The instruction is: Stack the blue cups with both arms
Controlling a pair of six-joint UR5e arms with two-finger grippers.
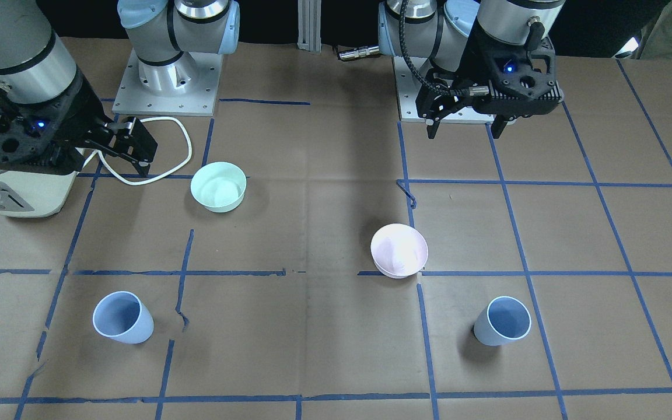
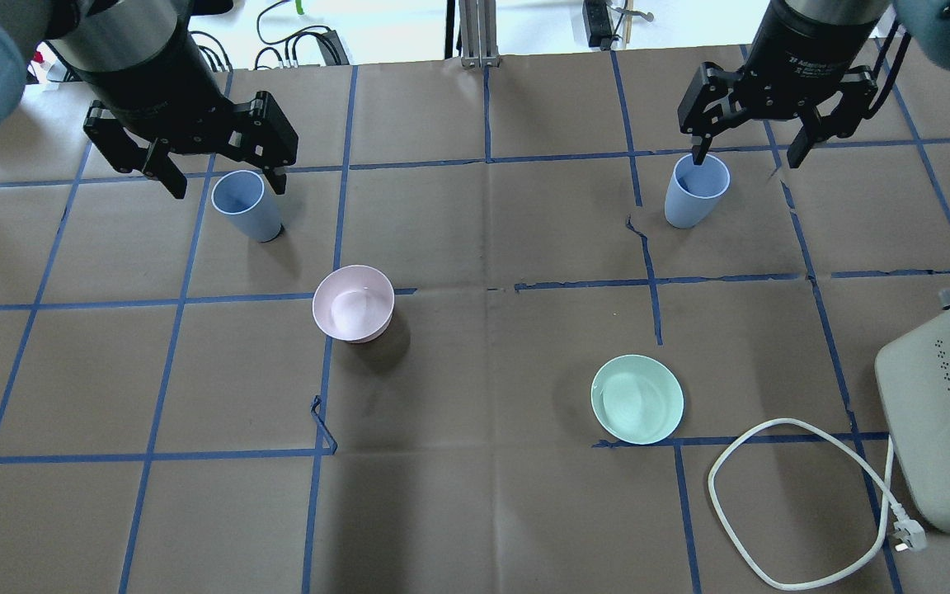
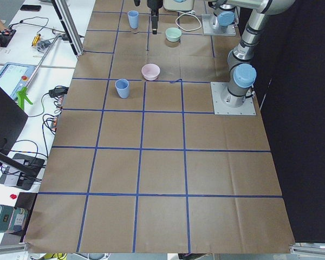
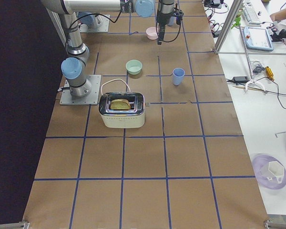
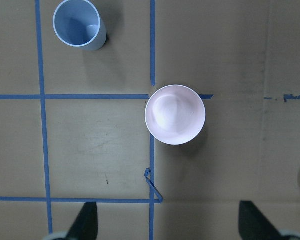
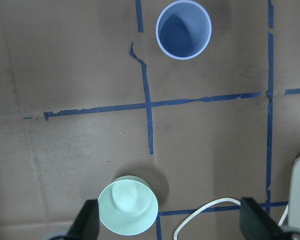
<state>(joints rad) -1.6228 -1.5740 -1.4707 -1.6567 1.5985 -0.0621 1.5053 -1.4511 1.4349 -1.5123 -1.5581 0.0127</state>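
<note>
Two pale periwinkle-blue handleless tumblers of smooth matte plastic stand upright, mouths up and unstacked, on the brown paper-covered table (image 2: 483, 511) with its blue tape grid. You find the left cup (image 2: 246, 205) on the robot's left side and the right cup (image 2: 696, 190) on its right. Both are in the second row of squares from the operators' edge, well apart from each other. Each tapers to a rounded base, and each rim reads lighter than the shaded interior.

The left gripper (image 1: 464, 129), black with a blue light, hangs above the table with its fingers spread wide and nothing held. The right gripper (image 2: 747, 157) hangs likewise, spread and unloaded. Neither touches a cup.

Note the obstacles. The pale pink round bowl (image 2: 353, 303) sits over a tape crossing near the left cup, on the robot's side of it. The mint-green round bowl (image 2: 637, 398) sits further toward the robot, on the right half. On the table's right half you see the cream toaster (image 2: 937, 429) holding a slice of bread (image 4: 117, 103). Its white power cable (image 2: 908, 538) loops on the paper near the mint-green bowl.

Between the two cups the paper lies bare along the operators' side, and each cup has bare paper on every side.
</note>
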